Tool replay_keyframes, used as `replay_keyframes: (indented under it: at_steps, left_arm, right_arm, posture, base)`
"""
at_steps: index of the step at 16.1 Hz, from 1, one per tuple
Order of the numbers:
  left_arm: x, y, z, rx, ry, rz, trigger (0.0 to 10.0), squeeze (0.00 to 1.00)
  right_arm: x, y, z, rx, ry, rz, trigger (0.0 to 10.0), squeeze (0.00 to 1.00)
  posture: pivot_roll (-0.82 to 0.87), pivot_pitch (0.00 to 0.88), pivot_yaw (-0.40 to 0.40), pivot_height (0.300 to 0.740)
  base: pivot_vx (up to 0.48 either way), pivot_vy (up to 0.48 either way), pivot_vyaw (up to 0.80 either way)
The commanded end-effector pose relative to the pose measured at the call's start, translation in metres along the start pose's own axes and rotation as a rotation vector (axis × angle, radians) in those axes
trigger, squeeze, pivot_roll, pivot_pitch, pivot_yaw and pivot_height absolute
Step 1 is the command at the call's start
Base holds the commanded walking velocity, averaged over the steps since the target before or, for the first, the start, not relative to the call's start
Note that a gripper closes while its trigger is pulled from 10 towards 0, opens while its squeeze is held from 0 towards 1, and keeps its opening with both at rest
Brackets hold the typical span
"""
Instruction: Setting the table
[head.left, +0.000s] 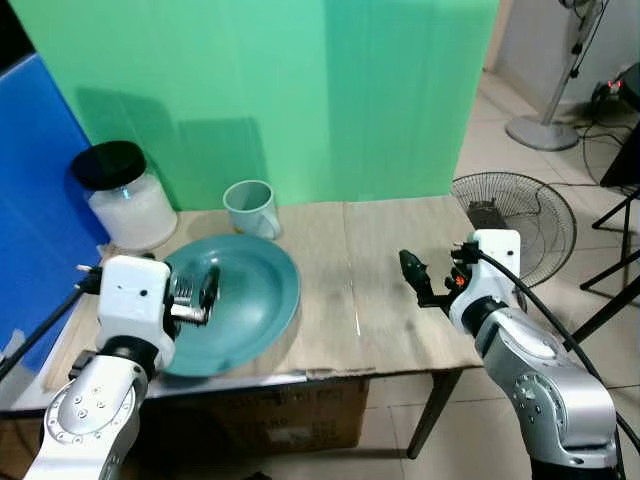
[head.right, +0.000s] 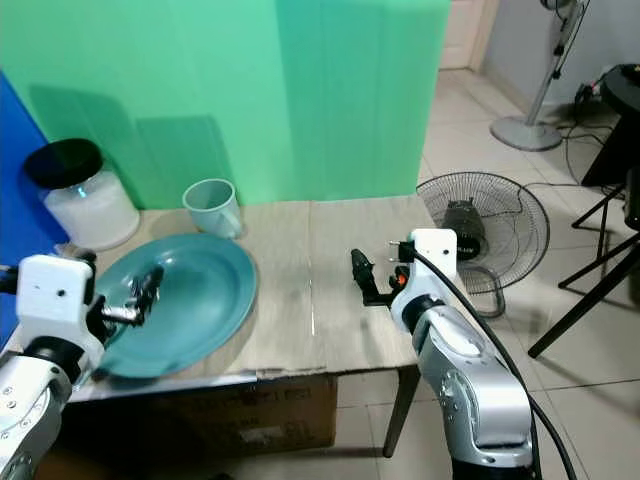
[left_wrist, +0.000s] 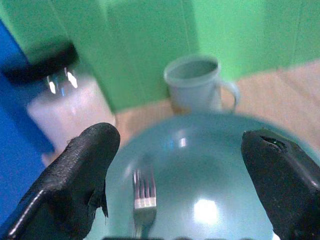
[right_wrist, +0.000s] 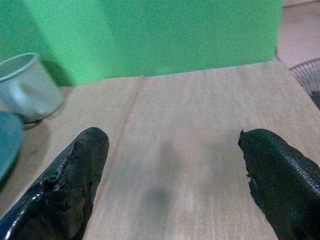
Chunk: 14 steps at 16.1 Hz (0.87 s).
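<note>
1. Holding our left gripper (left_wrist: 175, 165) jaws wide and empty, we see the fork (left_wrist: 144, 197) between them, lying on the plate (head.left: 262, 300).
2. Our right gripper (right_wrist: 170, 165) jaws gape empty over the bare table (right_wrist: 200, 130).
3. Closing off-centre, we risk the fork skidding.

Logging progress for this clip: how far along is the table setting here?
Early to midway. The teal plate, mug and jar already stand on the table. In hand: the left end effector hovers open over the plate, where a fork lies. The right end effector is open over bare tabletop, holding nothing. Left: probably moving the fork beside the plate.
</note>
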<state>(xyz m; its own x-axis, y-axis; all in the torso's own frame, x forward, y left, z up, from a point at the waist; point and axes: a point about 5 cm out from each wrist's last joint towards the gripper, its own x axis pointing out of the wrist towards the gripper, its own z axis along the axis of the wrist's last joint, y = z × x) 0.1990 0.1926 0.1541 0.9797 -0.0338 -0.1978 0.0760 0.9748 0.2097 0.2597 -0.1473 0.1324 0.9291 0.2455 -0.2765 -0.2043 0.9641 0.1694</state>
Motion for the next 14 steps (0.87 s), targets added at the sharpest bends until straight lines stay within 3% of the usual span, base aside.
replay_keyframes:
  at_steps: [1,4,5,7,9,11,14]
  left_arm:
    - [0.003,0.008,-0.005,0.018,0.057,0.015,10.0,0.0]
    - [0.009,0.027,-0.009,0.103,0.16,0.009,10.0,0.0]
    - [0.013,0.031,-0.008,0.088,0.178,-0.003,10.0,0.0]
    - [0.022,0.034,-0.009,0.011,0.232,-0.052,10.0,0.0]
    - [0.028,0.031,-0.015,0.008,0.306,-0.165,10.0,0.0]
    - [0.034,0.031,-0.024,-0.034,0.422,-0.194,10.0,0.0]
    - [0.039,0.041,-0.026,0.0,0.489,-0.158,10.0,0.0]
  right_arm:
    - [0.003,0.007,0.005,-0.02,0.002,0.051,10.0,0.0]
    - [0.003,0.01,0.011,-0.079,0.036,0.186,10.0,0.0]
    - [0.002,0.013,0.012,-0.111,0.048,0.242,10.0,0.0]
    - [-0.009,0.02,0.013,-0.27,0.089,0.44,10.0,0.0]
    - [-0.015,0.012,0.023,-0.348,0.078,0.535,10.0,0.0]
    - [-0.019,0.005,0.029,-0.395,0.095,0.6,10.0,0.0]
    - [-0.029,0.002,0.03,-0.441,0.139,0.682,10.0,0.0]
  posture:
    - [0.0,0.0,0.035,0.74]
    - [0.0,0.0,0.024,0.74]
    - [0.0,0.0,0.017,0.74]
    - [0.0,0.0,0.016,0.74]
    - [-0.01,0.0,0.015,0.74]
    - [-0.01,0.0,0.017,0.74]
    - [-0.02,0.0,0.025,0.74]
  base:
    - [0.0,0.0,0.0]
    - [0.0,0.0,0.0]
    - [0.0,0.0,0.0]
    - [0.0,0.0,0.0]
    - [0.0,0.0,0.0]
    - [0.0,0.0,0.0]
    - [0.0,0.0,0.0]
